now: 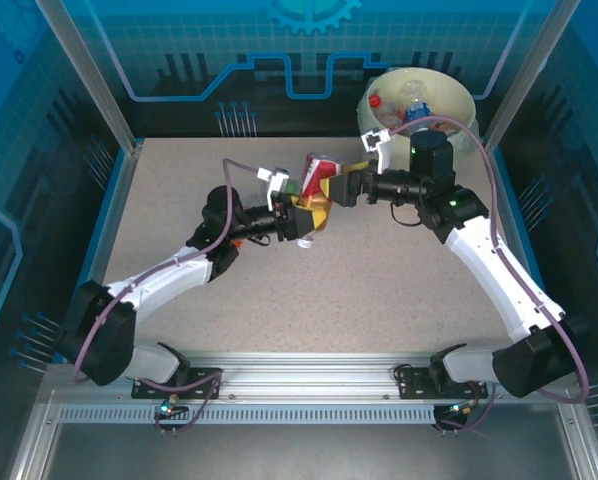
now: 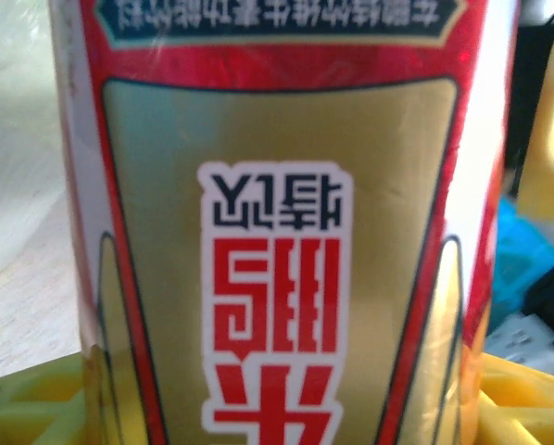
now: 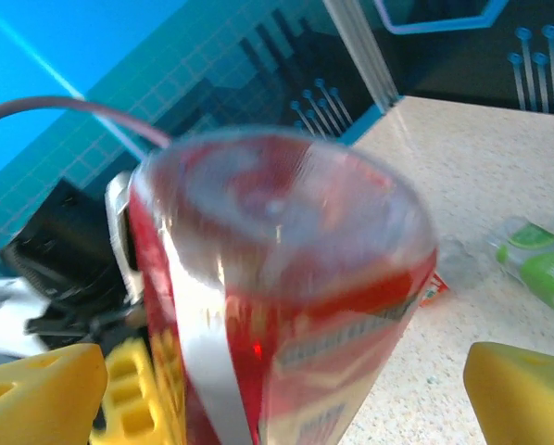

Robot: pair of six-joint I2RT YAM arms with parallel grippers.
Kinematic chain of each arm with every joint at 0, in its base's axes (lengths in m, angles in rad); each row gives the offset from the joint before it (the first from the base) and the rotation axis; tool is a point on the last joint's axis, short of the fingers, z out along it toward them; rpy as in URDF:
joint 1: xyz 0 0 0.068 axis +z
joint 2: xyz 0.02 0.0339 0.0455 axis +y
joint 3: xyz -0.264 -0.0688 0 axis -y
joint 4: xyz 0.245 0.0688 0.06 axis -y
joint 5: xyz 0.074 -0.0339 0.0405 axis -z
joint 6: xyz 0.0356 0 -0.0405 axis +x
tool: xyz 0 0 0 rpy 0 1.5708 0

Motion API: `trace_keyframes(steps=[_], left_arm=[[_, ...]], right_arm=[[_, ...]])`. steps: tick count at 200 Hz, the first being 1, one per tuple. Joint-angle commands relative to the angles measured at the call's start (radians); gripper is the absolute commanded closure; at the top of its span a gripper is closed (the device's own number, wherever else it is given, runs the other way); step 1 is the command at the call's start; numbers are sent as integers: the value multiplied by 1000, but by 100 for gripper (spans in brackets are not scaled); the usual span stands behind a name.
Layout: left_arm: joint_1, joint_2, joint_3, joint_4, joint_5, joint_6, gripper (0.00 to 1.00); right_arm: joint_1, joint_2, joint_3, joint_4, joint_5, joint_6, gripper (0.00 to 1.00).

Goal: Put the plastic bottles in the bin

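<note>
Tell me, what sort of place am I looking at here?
Likely a robotics lab test booth: a speckled table boxed in by blue printed panels, and the left arm and right arm bolted to an aluminium rail at its near edge.

One bin (image 1: 449,88), far right corner of the bench (image 1: 379,290). Bottles now: one red-and-gold bottle (image 1: 317,180), one green-labelled bottle (image 3: 536,261) and one clear bottle with a red-orange label lying on the bench, so that's at least three outside the bin. Inside it I count a red cap (image 1: 376,101) and a blue-labelled bottle (image 1: 416,112), two at least; anything more in there is too small to number. And two arms: left arm (image 1: 179,270), right arm (image 1: 489,250).
</note>
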Motion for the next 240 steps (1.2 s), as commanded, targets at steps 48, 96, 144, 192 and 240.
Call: trace_keyframes(steps=[48,96,144,192,240], left_arm=[[12,202,43,495,112,-370,54],[2,200,40,446,124,-342,54],[3,163,17,367,98,-276,51],[4,63,-1,109,-5,-122,27],[4,-152,-14,-377,-297,179,1]], right_arm=[[52,103,86,58,-57,-5,0],[59,188,127,152,-52,107,1],[59,209,140,169,-71,151,28],[48,162,122,86,22,92,44],[-35,150,235,-84,293,11,46]])
